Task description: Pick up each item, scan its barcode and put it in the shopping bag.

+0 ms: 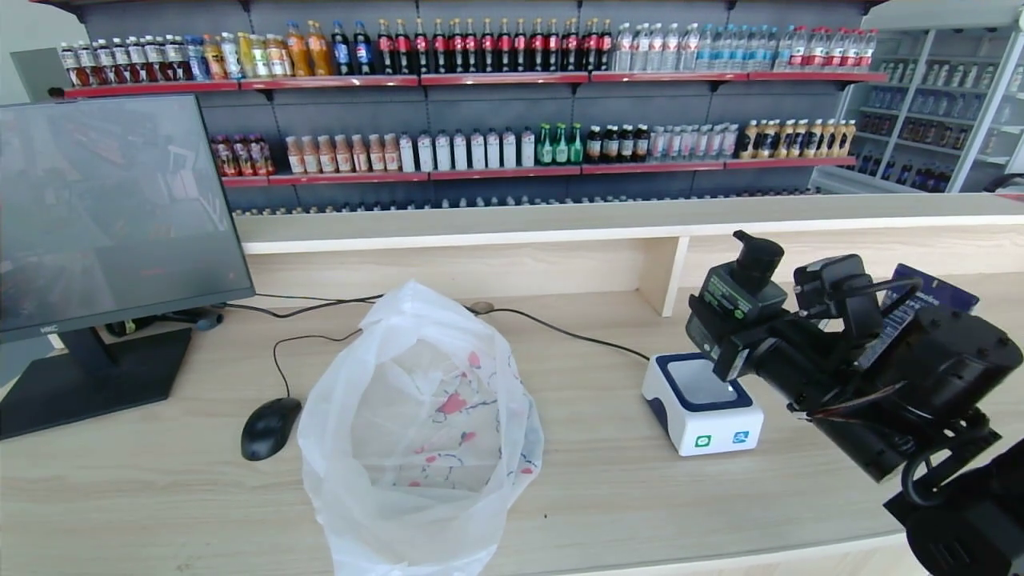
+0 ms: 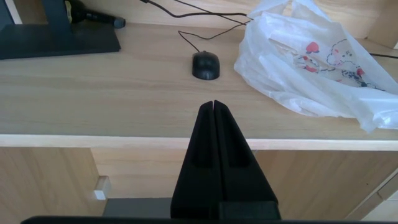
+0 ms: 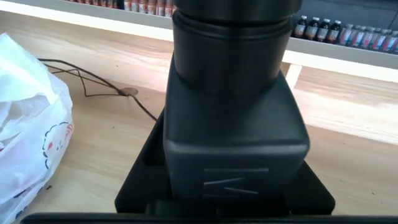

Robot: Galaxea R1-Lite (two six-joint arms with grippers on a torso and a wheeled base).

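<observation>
Standing open-mouthed on the wooden counter (image 1: 144,496), the white plastic shopping bag (image 1: 416,432) is ready to take items from above. Right gripper (image 1: 730,350) clamps a black pump bottle (image 1: 740,292), tilted just above the barcode scanner (image 1: 700,404), presumably to present its code. Dark label, print illegible. Left gripper (image 2: 213,109) has its fingers pressed together, empty, off the counter's front edge.

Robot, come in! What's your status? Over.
Right tool shut on pump bottle, near scanner. Left tool shut, holding nothing. Shopping bag open, mouse beside it.
</observation>
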